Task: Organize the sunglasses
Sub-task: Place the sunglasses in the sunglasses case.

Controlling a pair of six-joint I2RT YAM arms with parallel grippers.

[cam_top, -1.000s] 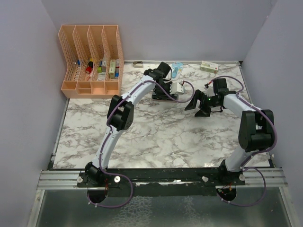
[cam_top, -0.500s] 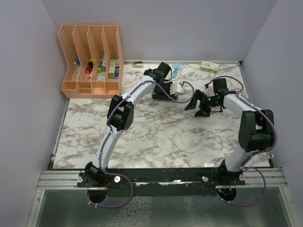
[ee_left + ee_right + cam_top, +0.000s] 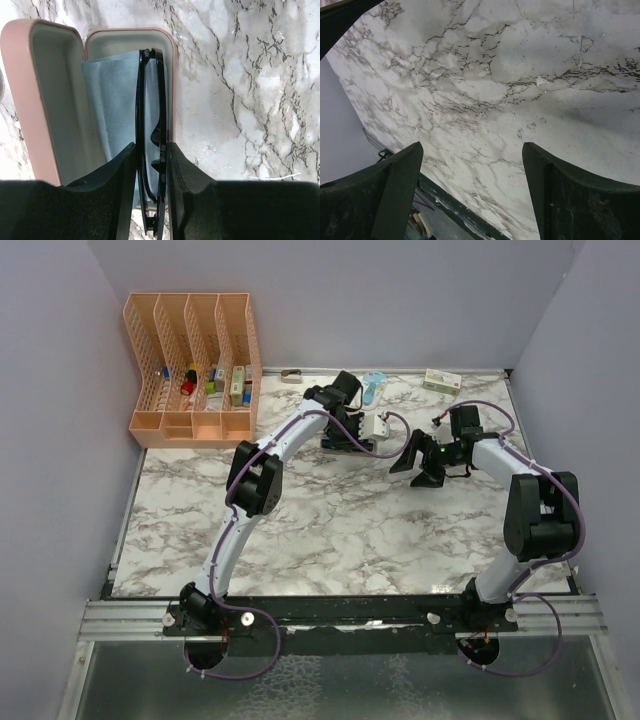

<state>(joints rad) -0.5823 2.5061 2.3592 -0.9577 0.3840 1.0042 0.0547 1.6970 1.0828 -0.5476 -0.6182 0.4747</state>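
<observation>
My left gripper point(image 3: 151, 150) is partly closed, its two fingers pinching the sunglasses point(image 3: 151, 115) from either side with the folded black frame clamped between the pads. In the left wrist view the pair runs straight up the middle of the frame, standing on edge, its near end between my fingers at the bottom and its far end almost at the top rim of the pink case point(image 3: 30, 100). The case lies open in the upper left of that view, lid on the left and tray on the right. The blue cloth point(image 3: 112, 110) lies in the tray, and the sunglasses sit over the cloth's right part, inside the tray's outline; I cannot tell whether they touch the cloth or hang just above it. The marble table point(image 3: 250, 100) fills the right side of that view. My right gripper point(image 3: 471, 147) stands wide open and has hold of nothing: between its fingers, which rise from the bottom corners of the right wrist view, there is veined marble and, lower down, the table's dark edge. From the top camera, both of my grippers are in the upper middle of the frame, near each other but apart, and the left arm hides the sunglasses there. A peach rack point(image 3: 190, 360) stands at the upper left.
</observation>
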